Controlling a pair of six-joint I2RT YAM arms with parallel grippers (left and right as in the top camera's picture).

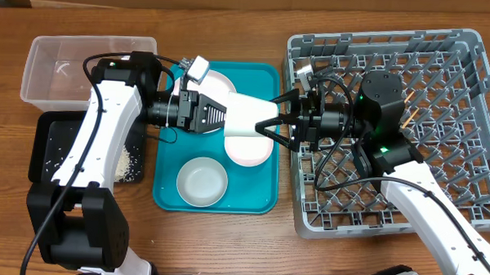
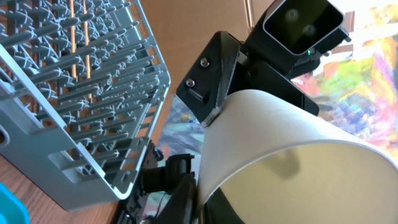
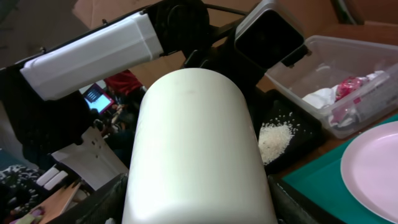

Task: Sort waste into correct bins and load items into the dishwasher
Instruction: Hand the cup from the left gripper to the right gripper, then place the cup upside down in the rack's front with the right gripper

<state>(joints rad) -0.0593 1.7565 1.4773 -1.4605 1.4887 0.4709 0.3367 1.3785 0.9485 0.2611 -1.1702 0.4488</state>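
Cup, white and plain, held level in the air at centre of the overhead frame, above teal tray. Left gripper clamped on the open end, reaching in from the left of the frame. In the left wrist view, mouth of the cup turned toward the lens, dark fingers at the rim along the bottom edge. Right gripper at the closed end, jaws spread to either side of the wall. In the right wrist view, base of the cup filling mid-frame, fingers low in both bottom corners, just beside it. Cannot tell whether these press the cup or merely flank it. Under the cup on the tray, pink plate; lower left of that, white bowl. Grey dish rack across the right of the overhead frame, beside the tray. Clear bin at upper left, black bin directly below it, scattered rice along its right side.
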